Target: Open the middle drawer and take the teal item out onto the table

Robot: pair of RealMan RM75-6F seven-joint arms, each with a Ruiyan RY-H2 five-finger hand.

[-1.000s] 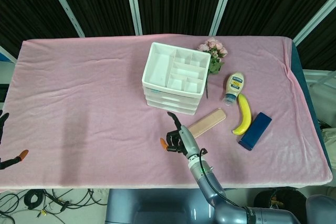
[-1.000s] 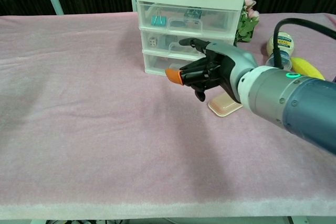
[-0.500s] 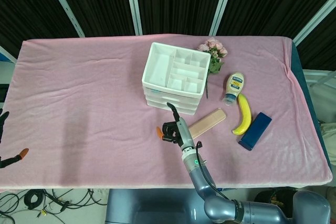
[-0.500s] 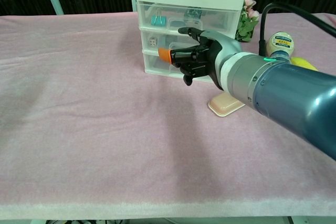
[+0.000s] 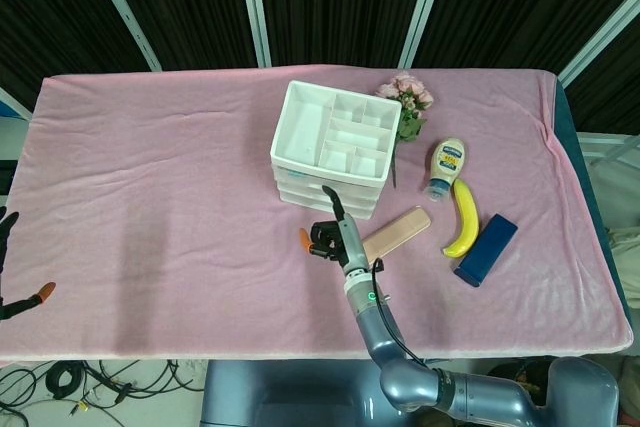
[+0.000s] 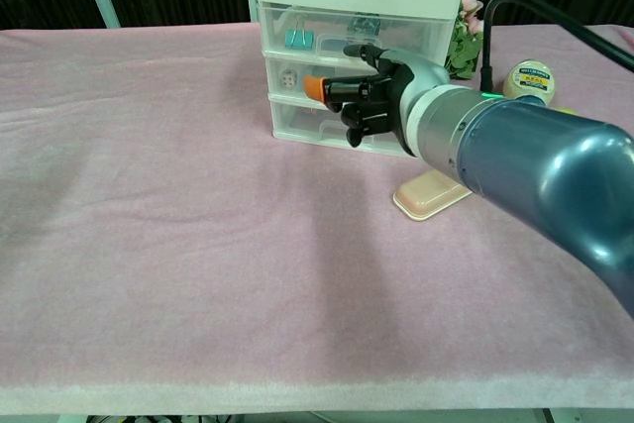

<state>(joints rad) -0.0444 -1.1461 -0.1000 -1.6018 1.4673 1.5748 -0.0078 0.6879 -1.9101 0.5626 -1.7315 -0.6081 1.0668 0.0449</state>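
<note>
From the head view, the right hand [image 5: 327,235] sits just in front of the white plastic three-drawer organiser [image 5: 333,148], lined up for the middle drawer, which looks closed. To its right lie a beige flat case [image 5: 394,234], a yellow banana [image 5: 463,219] and a dark blue box [image 5: 487,248]; to its left the pink cloth-covered table [image 5: 150,177] gives free room. The left hand [image 5: 12,297] waits at the far left edge, fingers apart, empty.

From the chest view, the right hand [image 6: 371,98] has its fingers curled in, holding nothing, right at the clear middle drawer front [image 6: 297,78]; contact cannot be told. The teal item lies in the top drawer, in plain view.
</note>
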